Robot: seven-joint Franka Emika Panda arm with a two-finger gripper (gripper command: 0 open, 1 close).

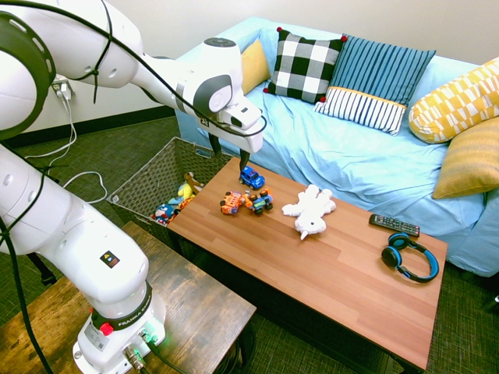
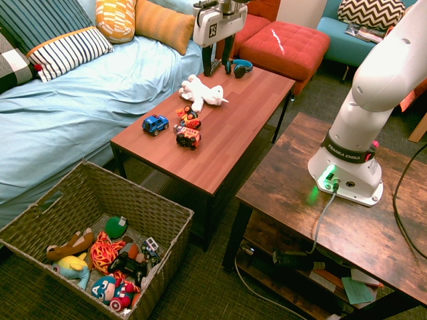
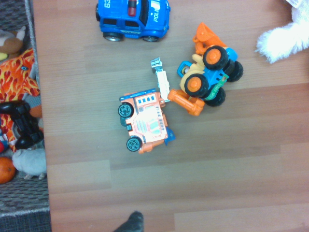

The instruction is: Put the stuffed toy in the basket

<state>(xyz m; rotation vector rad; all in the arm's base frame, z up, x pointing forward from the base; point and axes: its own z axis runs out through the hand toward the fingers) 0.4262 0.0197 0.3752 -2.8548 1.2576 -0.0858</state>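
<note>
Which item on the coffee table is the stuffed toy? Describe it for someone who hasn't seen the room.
Find the long wooden coffee table in front of the blue sofa. Near its sofa-side edge, just beyond three toy cars, lies the stuffed toy. It is the only soft thing there: white, fluffy, limbs splayed, while the cars are small, hard and brightly coloured.

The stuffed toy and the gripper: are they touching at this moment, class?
Apart. The first exterior view shows the gripper above the blue car, with toy cars lying between it and the stuffed toy.
</note>
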